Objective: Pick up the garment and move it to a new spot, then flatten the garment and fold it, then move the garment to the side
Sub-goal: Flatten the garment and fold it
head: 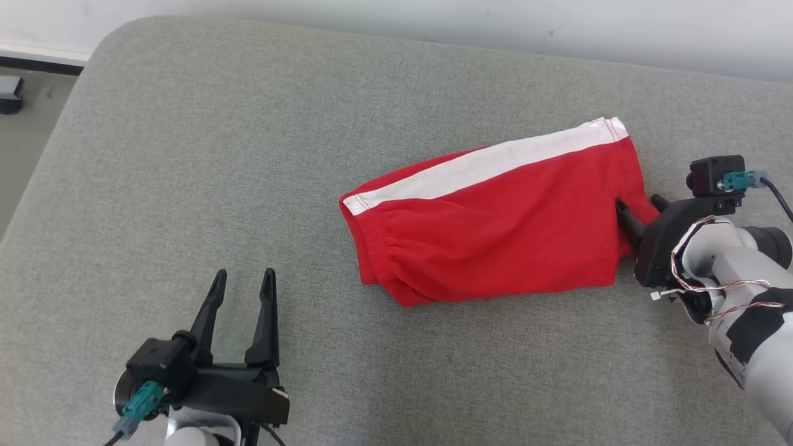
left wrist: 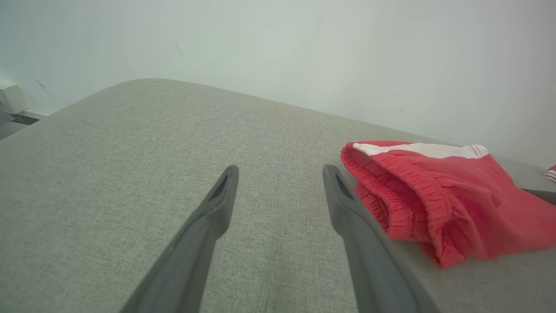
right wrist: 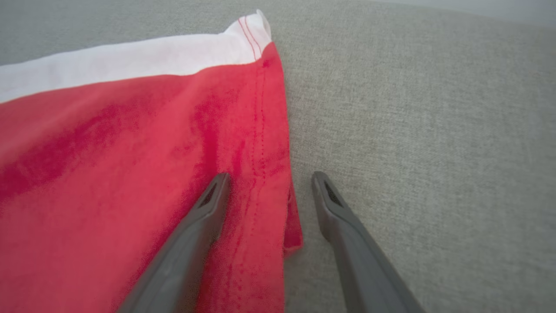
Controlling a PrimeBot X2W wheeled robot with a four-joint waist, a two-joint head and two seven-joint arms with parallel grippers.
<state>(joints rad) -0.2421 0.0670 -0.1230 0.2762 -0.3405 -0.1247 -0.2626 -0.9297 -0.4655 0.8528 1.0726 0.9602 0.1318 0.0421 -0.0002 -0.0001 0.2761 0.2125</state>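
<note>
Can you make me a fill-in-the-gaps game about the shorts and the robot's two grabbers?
1. The shorts are ___ with a white stripe.
2. The left gripper is open and holds ___.
3. The right gripper is ___, with a finger on each side of the shorts' hem.
4. The shorts lie on a ___ cushion.

Missing words: red, nothing, open, grey.

A plain indoor room, home-like but sparse: a wide padded surface (head: 186, 155) in grey woven cloth, with a rounded corner, stands before a plain white wall (head: 433, 25); a grey floor (head: 25, 136) shows beside it.
</note>
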